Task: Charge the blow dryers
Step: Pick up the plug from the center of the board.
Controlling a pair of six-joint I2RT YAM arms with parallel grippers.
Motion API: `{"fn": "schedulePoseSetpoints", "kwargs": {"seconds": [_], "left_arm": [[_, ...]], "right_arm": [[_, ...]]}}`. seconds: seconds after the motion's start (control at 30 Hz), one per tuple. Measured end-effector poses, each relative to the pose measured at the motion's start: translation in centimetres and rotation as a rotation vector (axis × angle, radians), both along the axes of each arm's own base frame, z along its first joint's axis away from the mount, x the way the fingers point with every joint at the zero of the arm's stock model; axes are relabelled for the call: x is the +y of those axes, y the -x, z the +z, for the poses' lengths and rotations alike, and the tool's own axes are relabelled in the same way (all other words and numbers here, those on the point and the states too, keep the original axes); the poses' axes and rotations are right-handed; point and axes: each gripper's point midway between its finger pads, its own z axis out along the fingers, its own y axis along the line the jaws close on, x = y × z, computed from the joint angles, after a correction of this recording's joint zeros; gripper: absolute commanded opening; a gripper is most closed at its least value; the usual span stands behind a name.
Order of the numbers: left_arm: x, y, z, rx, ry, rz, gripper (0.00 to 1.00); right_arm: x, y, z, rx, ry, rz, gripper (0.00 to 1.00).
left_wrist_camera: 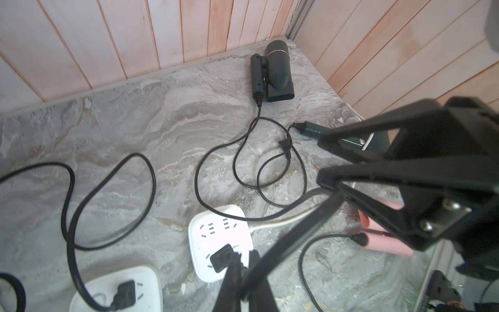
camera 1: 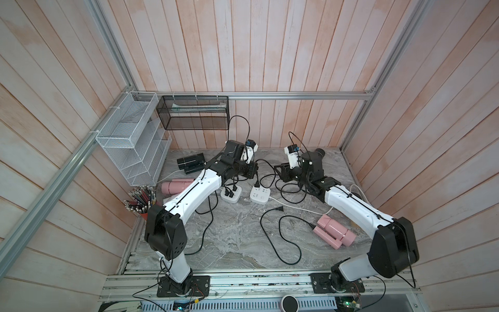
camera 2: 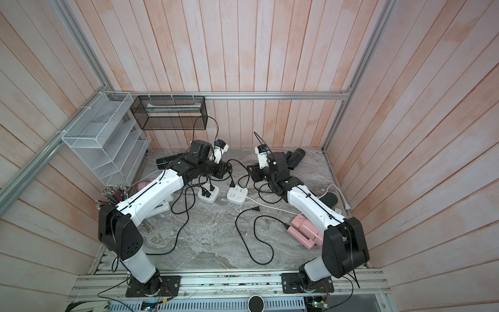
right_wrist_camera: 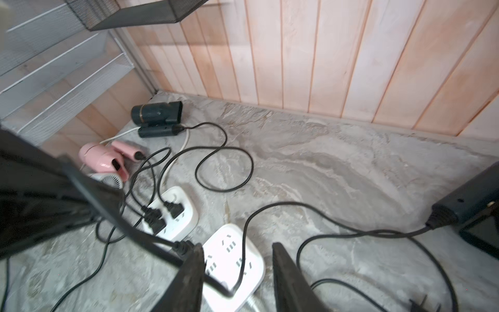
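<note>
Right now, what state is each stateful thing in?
White square power strip by left arm: three black plugs in.
White square power strip nearer right arm: no plug in.
Pink folding blow dryer: folded, loose plug on table.
Left fingers: shut on black cord.
Right fingers: open.

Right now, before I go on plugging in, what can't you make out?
Plug seated or not: left wrist view, the left gripper covers its edge.
Anything pinched in the shut jaws: same view, blurred up close.
Grey dryer: right wrist view shows only its grille, behind the left gripper.
Dark dryer: mostly under the right arm in a top view.
</note>
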Motion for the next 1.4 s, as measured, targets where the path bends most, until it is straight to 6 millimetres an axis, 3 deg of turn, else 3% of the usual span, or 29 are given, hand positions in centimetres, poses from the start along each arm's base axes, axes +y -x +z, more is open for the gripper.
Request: {"fn": "schedulePoseSetpoints", "kwargs": {"seconds": [0.13,0.27,0.43,0.57,0.73,1.03,1.2,1.4], "left_arm": [[1.2,2.1,-1.8,0.102,0.027,0.062,0.06],[2.3,3.7,-4.7,0.204,0.022,0.12,0.06],[3.1,5.1,-7.3,0.311,0.031,0.185,0.07],[3.4,5.7,-7.5,0.346,0.053,0.22,0.07],[3.2,5.8,-6.9,0.366,0.088,0.234,0.07],[3.2,6.2,-7.1,0.395,0.092,0.239,0.07],[3.1,6.6,-7.2,0.413,0.093,0.232,0.07],[3.1,6.6,-6.8,0.43,0.112,0.223,0.07]], "right_arm": [[0.1,4.3,0.1,0.018,-0.057,0.067,0.39],[1.8,8.8,-0.6,0.034,-0.093,0.165,0.38],[3.6,12.7,-4.2,0.091,-0.091,0.244,0.37],[4.3,14.4,-7.0,0.124,-0.075,0.264,0.37],[5.5,14.4,-9.3,0.137,-0.05,0.266,0.37],[6.5,13.1,-10.7,0.117,-0.041,0.243,0.37],[7.2,12.0,-10.6,0.11,-0.038,0.231,0.37],[7.8,11.2,-9.2,0.075,-0.053,0.229,0.37]]}}
